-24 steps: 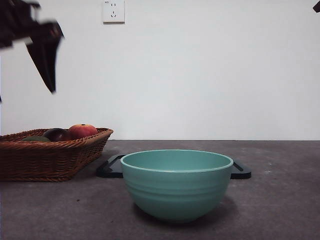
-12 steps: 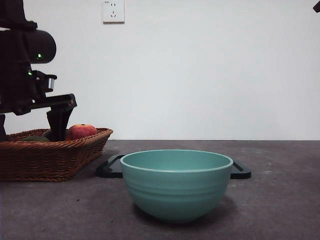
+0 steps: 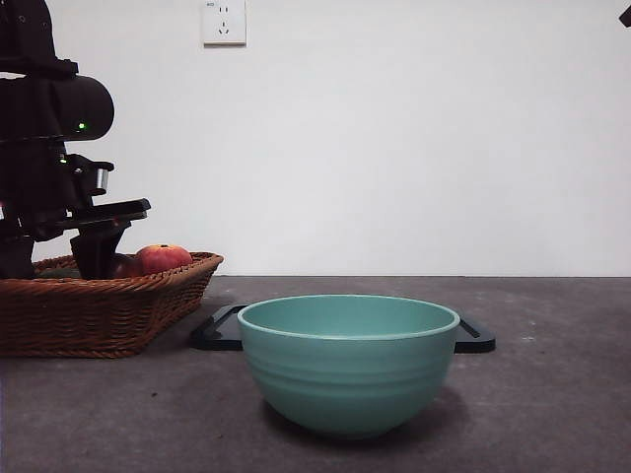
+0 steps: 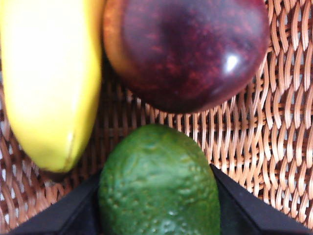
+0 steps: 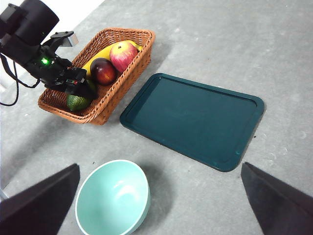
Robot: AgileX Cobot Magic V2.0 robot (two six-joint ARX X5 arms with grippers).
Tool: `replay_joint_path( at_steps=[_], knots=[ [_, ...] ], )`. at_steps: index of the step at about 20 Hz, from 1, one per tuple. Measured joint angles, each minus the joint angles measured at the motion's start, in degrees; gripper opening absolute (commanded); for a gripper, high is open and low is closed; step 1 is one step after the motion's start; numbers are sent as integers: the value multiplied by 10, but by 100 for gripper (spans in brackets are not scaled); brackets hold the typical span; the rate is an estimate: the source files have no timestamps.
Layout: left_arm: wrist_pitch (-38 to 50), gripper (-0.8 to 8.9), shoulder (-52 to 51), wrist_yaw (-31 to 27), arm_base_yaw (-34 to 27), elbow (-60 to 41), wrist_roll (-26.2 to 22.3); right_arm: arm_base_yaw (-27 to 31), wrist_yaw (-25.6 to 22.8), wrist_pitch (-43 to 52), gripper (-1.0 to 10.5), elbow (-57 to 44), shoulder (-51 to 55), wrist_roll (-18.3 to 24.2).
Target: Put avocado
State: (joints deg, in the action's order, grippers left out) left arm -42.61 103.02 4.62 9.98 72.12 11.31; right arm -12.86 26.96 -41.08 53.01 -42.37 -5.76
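Observation:
The avocado (image 4: 159,186), dull dark green with rough skin, lies on the floor of the wicker basket (image 3: 108,305) at the table's left. It also shows in the right wrist view (image 5: 77,103). My left gripper (image 4: 156,170) is down inside the basket, its two black jaws pressed against the avocado's sides. In the front view the left gripper (image 3: 57,258) dips behind the basket rim and only the avocado's top shows. My right gripper (image 5: 160,165) is open and empty, high above the table.
A yellow banana (image 4: 49,73), a dark maroon fruit (image 4: 186,49) and a red-orange peach-like fruit (image 3: 163,258) share the basket. A teal bowl (image 3: 347,365) stands at the front centre. A dark green tray (image 5: 195,117) lies behind it.
My left arm has come down from the upper left into the basket. Its jaws have drawn closer together around the avocado. The fruits, bowl and tray have not moved.

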Motion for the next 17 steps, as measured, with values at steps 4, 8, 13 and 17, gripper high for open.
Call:
replay_joint_path(
  at_steps=[4,8,13,17],
  knots=[
    [-65,153,1,16,0,52,0,0,0,0,534,0,0,0],
    [-109,153,-45,54,21,79,0,0,0,0,534,0,0,0],
    [-142,153,-158,62,117,82,0,0,0,0,534,0,0,0],
    [-146,153,-194,63,218,82,0,0,0,0,534,0,0,0]
  ],
)
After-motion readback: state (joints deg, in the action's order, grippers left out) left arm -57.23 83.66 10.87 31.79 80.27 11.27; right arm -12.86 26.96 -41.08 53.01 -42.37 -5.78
